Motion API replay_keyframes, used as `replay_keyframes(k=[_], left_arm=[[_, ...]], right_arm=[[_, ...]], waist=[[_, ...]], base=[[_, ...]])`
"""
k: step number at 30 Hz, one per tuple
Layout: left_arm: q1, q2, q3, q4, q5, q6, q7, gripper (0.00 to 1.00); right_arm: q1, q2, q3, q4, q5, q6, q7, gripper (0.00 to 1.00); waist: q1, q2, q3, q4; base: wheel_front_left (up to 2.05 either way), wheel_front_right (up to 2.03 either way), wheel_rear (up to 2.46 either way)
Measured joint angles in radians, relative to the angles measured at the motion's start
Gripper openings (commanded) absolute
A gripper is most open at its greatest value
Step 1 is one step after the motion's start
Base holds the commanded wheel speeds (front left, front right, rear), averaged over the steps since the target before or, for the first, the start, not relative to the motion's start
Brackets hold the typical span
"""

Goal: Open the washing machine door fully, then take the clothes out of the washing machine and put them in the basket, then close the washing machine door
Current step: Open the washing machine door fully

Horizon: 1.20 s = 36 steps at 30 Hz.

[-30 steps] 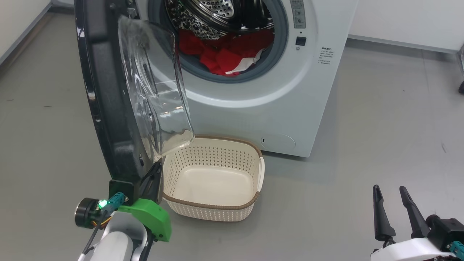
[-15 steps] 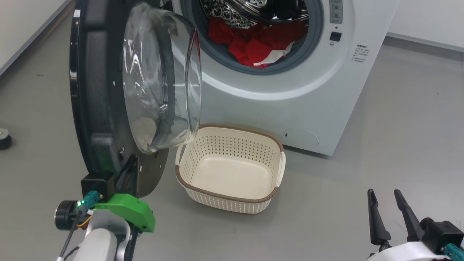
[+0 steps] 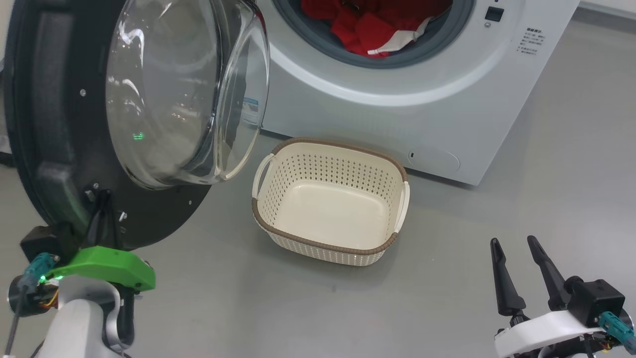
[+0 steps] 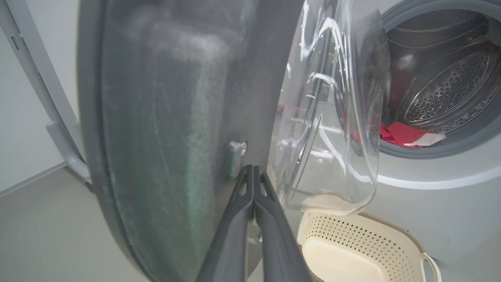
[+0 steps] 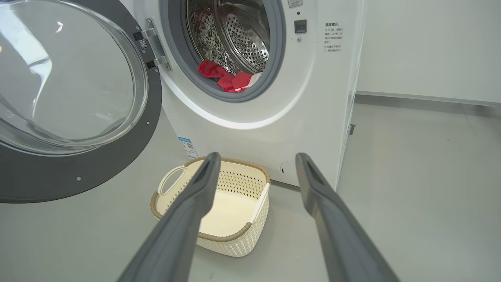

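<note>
Left claw [image 3: 101, 211], lower left of the head view: two dark fingers pressed together with nothing between them, tips set against the black inner rim of the washing machine door [image 3: 164, 99], low on that rim; in the left wrist view the left claw [image 4: 253, 169] ends just beside a small silvery fitting [image 4: 236, 150] on the rim, and contact with it cannot be told. Washing machine door: swung out to the left of the opening, hinged at its left edge, inner face and bulging clear glass bowl turned toward the head camera. Basket [image 3: 333, 166]: cream, perforated, brown rim, upright on the grey floor [image 3: 497, 199], empty, in front of the washing machine [image 3: 372, 119] and just right of the door's lower edge, near it but apart. Washing machine: white, mouth uncovered, grey gasket [image 5: 274, 58] around a perforated steel drum [image 5: 242, 39], round flap [image 3: 434, 160] low on the front behind the basket. Clothes [image 3: 367, 30]: red with a white panel, heaped at the bottom of the drum, spilling onto the gasket's lower lip. Right claw [image 3: 513, 241], lower right: fingers well apart, holding nothing, above bare floor, well clear of basket and machine; in the right wrist view the right claw [image 5: 257, 156] points toward the basket.
</note>
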Motion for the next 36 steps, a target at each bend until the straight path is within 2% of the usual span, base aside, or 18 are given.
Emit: replay_keyframes(k=[16,19,27,36], left_arm=[[-0.087,0.065,0.173,0.003,-0.116,0.012,-0.01,0.0],[-0.108,0.097,0.206,0.012,-0.127,0.014,-0.01,0.0],[-0.144,0.163,0.248,0.056,-0.148,0.01,-0.018,0.0],[-0.191,0.205,0.276,0.108,-0.167,-0.006,-0.018,0.0]], right_arm=[[-0.094,-0.019,0.021,-0.035,-0.036,0.0,0.043,1.0],[-0.118,-0.028,0.021,-0.039,-0.046,0.0,0.051,1.0],[-0.149,-0.046,0.012,-0.048,-0.06,0.0,0.061,1.0],[-0.18,-0.055,0.009,-0.059,-0.066,-0.001,0.072,1.0]], waist=[[0.0,0.0,0.152,-0.018],[0.0,0.0,0.194,-0.027],[0.0,0.0,0.265,-0.043],[0.0001,0.0,0.328,-0.048]], base=[[0.0,0.0,0.0],[0.0,0.0,0.0],[0.0,0.0,0.0],[0.0,0.0,0.0]])
